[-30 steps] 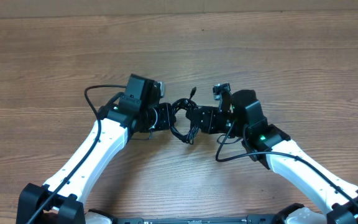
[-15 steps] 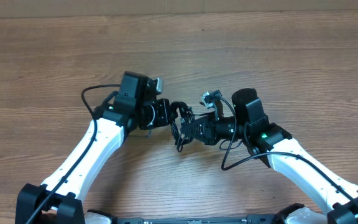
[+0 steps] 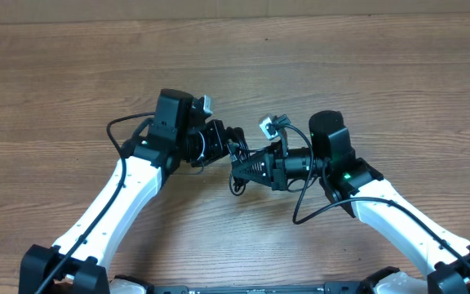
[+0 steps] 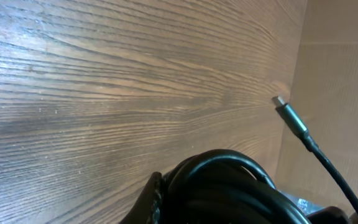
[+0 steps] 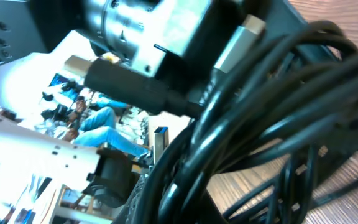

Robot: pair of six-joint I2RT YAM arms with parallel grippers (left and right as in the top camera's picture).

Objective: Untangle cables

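The cables [image 3: 238, 155] are one small knotted bundle near the middle of the bench [image 3: 72, 73], and it looks lifted off the wood, caught between my two grippers. My left gripper [image 3: 228, 140] is closed on the bundle's upper left side and my right gripper [image 3: 240, 167] is closed on its lower right side. The bundle therefore lies straight ahead of both, and neither arm is nearer, since both are touching it. The grippers face each other almost nose to nose along a line slanting from upper left to lower right in the overhead view. I judge that line to be the axis any pulling apart will follow. A slack loop hangs from the bundle toward my base. In the left wrist view one free strand ending in a plug [image 4: 288, 111] sticks out away from the coil, over the wood. In the right wrist view the strands cross thickly and cover the right and lower part of the frame, too close to sort one from another. The bench is flat wood grain, with room to the left and right of my arms. A pale wall [image 3: 235, 8] closes the far edge, well apart from the bundle.
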